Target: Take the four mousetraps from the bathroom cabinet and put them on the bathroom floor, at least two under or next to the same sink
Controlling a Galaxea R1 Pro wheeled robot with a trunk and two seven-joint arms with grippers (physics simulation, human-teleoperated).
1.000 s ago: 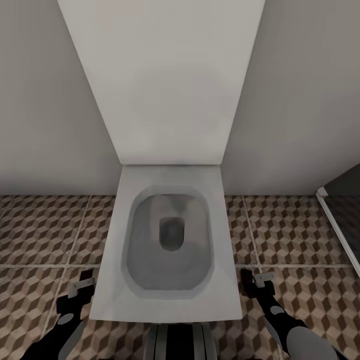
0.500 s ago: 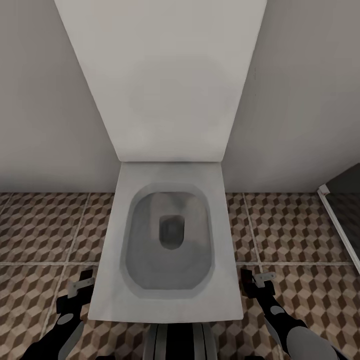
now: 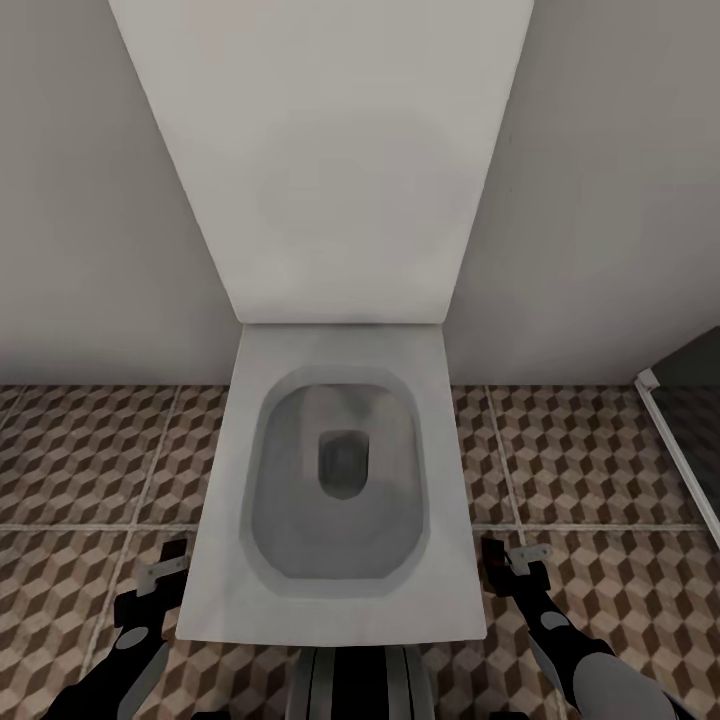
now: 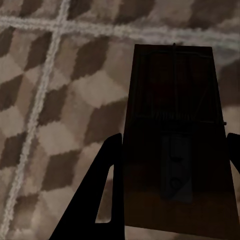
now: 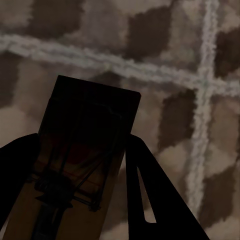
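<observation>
Each gripper, left gripper (image 4: 167,165) and right gripper (image 5: 80,175), has its jaws closed on a mousetrap (image 4: 175,135) (image 5: 82,150), above the bathroom floor (image 3: 80,460).

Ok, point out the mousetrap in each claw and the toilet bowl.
Left mousetrap (image 4: 175,145), left wrist view, on its wire spring mid-board.
Right mousetrap (image 5: 85,135), right wrist view, on the dark upper board.
Toilet bowl (image 3: 340,470), head view, on the basin's inner wall near the drain.

Toilet (image 3: 340,480) on bathroom floor (image 3: 90,460), between both grippers (against the wall (image 3: 80,200)).
</observation>
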